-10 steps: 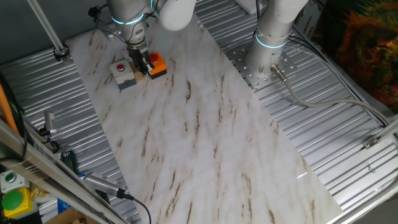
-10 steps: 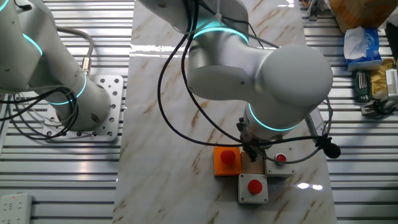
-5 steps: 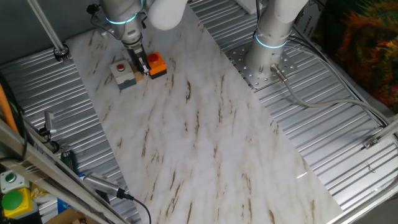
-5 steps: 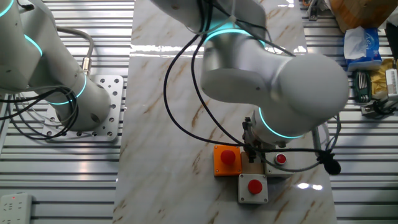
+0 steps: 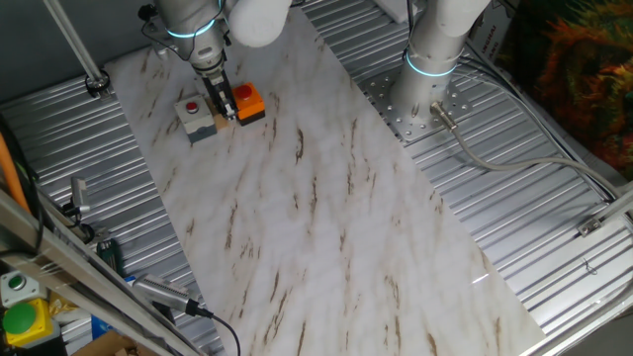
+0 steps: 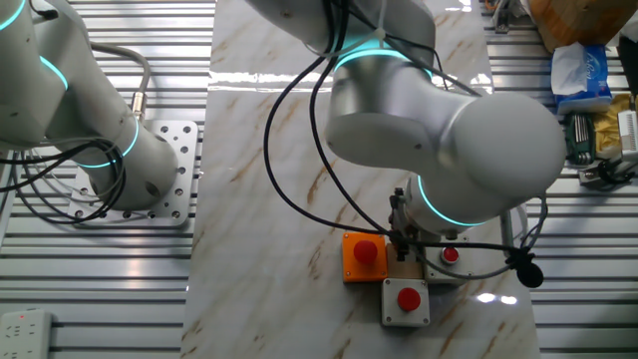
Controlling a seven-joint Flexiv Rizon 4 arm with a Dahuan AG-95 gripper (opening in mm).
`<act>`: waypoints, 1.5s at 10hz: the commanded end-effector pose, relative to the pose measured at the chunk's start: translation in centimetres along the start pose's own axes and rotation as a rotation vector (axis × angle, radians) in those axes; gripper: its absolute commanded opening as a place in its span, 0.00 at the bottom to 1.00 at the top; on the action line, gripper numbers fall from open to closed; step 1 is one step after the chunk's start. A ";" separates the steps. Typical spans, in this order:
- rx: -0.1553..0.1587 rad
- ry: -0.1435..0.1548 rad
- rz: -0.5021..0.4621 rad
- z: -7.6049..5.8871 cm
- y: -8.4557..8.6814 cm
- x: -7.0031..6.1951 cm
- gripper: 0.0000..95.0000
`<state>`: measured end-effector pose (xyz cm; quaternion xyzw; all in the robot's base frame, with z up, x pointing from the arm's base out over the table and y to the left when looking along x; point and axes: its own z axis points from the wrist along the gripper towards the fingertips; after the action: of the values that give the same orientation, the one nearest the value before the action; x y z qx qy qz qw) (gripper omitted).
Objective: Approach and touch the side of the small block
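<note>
A small tan wooden block (image 6: 403, 268) lies on the marble table between an orange button box (image 6: 364, 257) and two grey button boxes (image 6: 406, 301). In one fixed view the block (image 5: 226, 119) is a tan sliver between the orange box (image 5: 249, 102) and a grey box (image 5: 196, 118). My gripper (image 5: 224, 107) points straight down onto the block, its dark fingers close together and holding nothing. In the other fixed view the gripper (image 6: 401, 251) sits right at the block's top edge, mostly hidden under the big wrist. Contact cannot be made out.
A second grey box with a red button (image 6: 449, 261) lies right of the block. A second arm's base (image 5: 425, 89) stands on a bolted plate at the table's side. Ribbed metal surrounds the marble top (image 5: 326, 227). Tools and cables lie at the edges.
The arm's wrist and elbow have shifted a little sideways over the boxes. The gripper tip stays at the block, and the boxes have not moved.
</note>
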<state>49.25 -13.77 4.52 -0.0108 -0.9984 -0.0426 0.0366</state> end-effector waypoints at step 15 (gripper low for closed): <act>-0.037 0.044 0.138 0.0 0.0 0.0 0.00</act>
<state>49.30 -13.82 4.54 -0.0910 -0.9921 -0.0550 0.0662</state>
